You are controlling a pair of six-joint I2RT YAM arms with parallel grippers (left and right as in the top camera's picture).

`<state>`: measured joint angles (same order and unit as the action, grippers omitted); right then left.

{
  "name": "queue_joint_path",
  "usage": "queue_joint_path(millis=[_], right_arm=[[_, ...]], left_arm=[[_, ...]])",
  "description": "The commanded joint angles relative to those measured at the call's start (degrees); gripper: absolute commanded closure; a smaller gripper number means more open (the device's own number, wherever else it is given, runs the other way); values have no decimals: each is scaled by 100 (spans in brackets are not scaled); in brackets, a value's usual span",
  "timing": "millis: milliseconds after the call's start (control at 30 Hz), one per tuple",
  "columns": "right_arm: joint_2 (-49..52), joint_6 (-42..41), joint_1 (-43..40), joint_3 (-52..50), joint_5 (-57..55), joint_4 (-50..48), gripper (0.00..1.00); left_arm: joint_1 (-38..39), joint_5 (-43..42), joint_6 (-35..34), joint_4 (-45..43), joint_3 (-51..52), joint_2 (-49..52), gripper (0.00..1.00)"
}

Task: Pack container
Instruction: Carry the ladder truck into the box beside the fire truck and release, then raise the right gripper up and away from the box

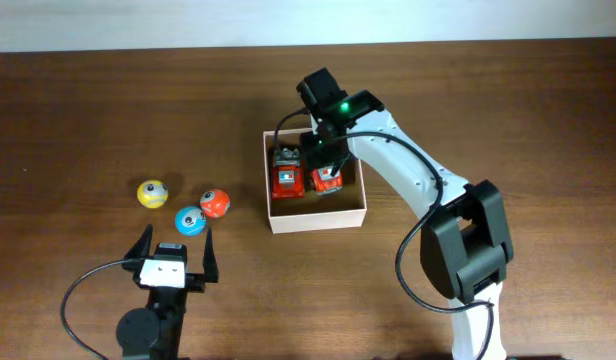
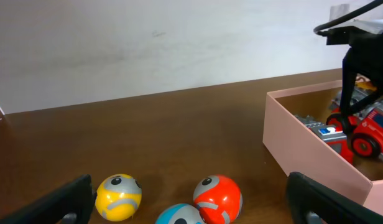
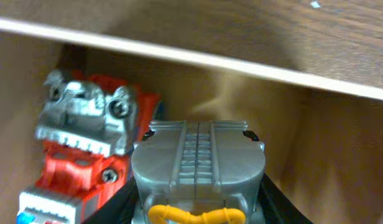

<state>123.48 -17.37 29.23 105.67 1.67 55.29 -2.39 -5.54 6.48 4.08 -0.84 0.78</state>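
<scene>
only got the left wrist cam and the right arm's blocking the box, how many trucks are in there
Observer: Two, side by side in the container, seen from overhead.
Operator: is the right gripper holding one
Observer: Looks so. The right gripper has its fingers against both sides of the right truck, the one with a grey ladder on top.
Operator: and the other one
Observer: The left truck lies free beside it, with no finger touching it.
</scene>
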Motion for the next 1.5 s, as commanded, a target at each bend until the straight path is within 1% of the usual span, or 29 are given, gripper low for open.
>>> queue_joint_path(millis=[0,133,300,500,567,600,633,700,733,1167,1333,1467], right_arm=[[-11,-289,-2,142,-289,-81,60],[-11,-315,-4,142,-337,-162,60],[-11,-588,-4,140,-719,-155,60],[-11,-610,-4,138,-846,-162,61],[-11,-610,-4,138,-870,-164,59],[-11,-610,-4,138,-885,-164,55],[-11,-610,-4,140,-896,-164,45],[-11,-608,-7,138,-907,-162,37],[-11,-608,-7,138,-907,-162,35],[-44,-560,-94,199,-1073,-101,35],[-205,-533,-415,575,-1075,238,35],[-439,-363,-828,1025,-1073,540,35]], left_arm=[[-11,39,92,7,35,-42,1],[-13,37,92,7,35,-42,1],[-11,37,92,9,35,-42,1],[-13,39,92,7,35,-42,1],[-11,37,92,7,35,-42,1],[-11,39,92,7,35,-42,1],[-11,37,92,7,35,-42,1],[-13,39,92,7,35,-42,1],[-11,39,92,7,35,-42,1],[-13,39,92,9,35,-42,1],[-13,39,92,7,35,-42,1],[-13,37,92,7,35,-42,1]])
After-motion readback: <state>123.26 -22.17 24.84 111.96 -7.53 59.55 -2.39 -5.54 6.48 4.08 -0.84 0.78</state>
